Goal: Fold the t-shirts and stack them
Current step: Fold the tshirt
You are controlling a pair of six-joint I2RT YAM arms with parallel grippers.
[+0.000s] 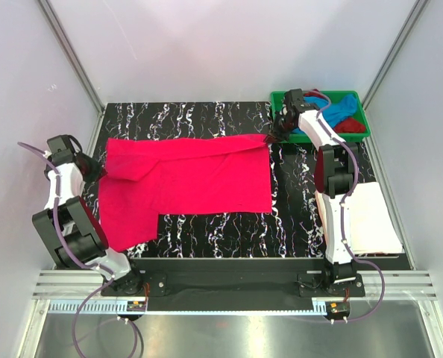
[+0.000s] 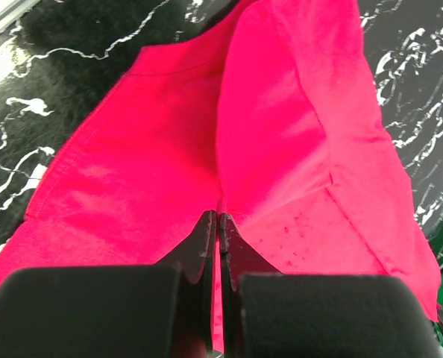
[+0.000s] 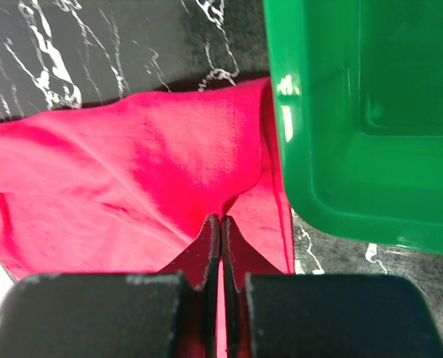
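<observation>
End effectors (two), left (image 2: 218,218) and right (image 3: 220,220), both clamped tight on the one pink t-shirt (image 1: 192,179).

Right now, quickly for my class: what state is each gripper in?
Left gripper: shut on the hot pink t-shirt.
Right gripper: shut on the same t-shirt, beside the green tray.

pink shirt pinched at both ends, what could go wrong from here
1. The right gripper pinches the hot pink t-shirt right beside the green tray; moving could bump the tray or snag cloth on its rim.
2. Both it and the left gripper hold only thin folds, which may slip under tension.
</observation>
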